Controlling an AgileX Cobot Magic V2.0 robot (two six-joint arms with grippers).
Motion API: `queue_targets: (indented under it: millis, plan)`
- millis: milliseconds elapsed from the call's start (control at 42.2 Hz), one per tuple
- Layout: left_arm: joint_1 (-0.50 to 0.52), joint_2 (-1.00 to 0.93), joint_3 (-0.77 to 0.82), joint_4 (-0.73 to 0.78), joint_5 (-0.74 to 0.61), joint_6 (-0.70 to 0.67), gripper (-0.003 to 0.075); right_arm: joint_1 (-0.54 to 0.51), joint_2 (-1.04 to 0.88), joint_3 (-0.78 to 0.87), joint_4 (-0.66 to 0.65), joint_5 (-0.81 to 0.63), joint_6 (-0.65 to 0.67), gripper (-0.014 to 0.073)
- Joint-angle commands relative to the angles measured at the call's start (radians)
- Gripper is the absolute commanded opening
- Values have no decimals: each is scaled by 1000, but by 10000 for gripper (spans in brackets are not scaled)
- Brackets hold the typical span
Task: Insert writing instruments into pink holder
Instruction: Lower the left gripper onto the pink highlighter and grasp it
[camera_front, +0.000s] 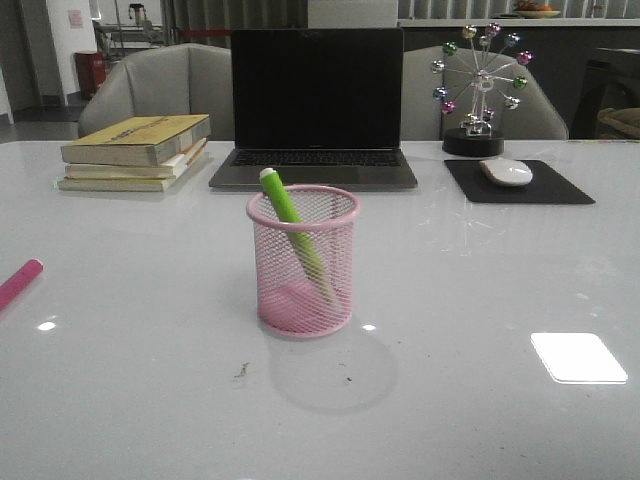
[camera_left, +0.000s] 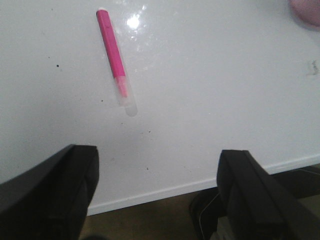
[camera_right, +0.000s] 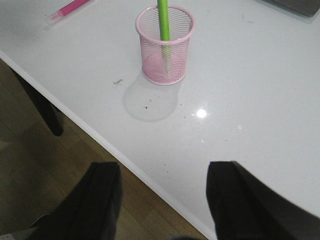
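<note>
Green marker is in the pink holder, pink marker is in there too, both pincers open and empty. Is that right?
Not quite. Only the green marker stands in the pink holder. The pink marker lies flat on the table, off to the robot's left, as the left wrist view shows. The left pincer and right pincer are indeed open and empty.

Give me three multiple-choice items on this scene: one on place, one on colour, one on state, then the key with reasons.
1. Where is the pink marker?
A. in the holder
B. lying on the table
C. on the books

2. What colour is the marker in the holder?
A. blue
B. orange
C. green

3. How is the left gripper?
A. open, empty
B. shut on a marker
C. shut on the holder

Key: 1 B, it lies flat on the table, apart from the holder. 2 C, the green marker leans inside, its top above the rim. 3 A, its fingers stand wide apart with nothing between.
</note>
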Motion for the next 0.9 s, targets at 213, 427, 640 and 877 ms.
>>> queue_targets:
  millis: [213, 427, 640, 877]
  plan:
    - [290, 362, -190, -246, -152, 245, 540, -2, 2, -28, -13, -66, -3, 489]
    - [396, 564, -319, -317, -195, 294, 538, -2, 2, -28, -13, -66, -3, 489]
    - [398, 713, -436, -309, -195, 293, 479, -2, 2, -28, -13, -66, -3, 489]
    - [398, 830, -537, -309, -172, 293, 433, -2, 2, -28, -13, -66, -3, 489]
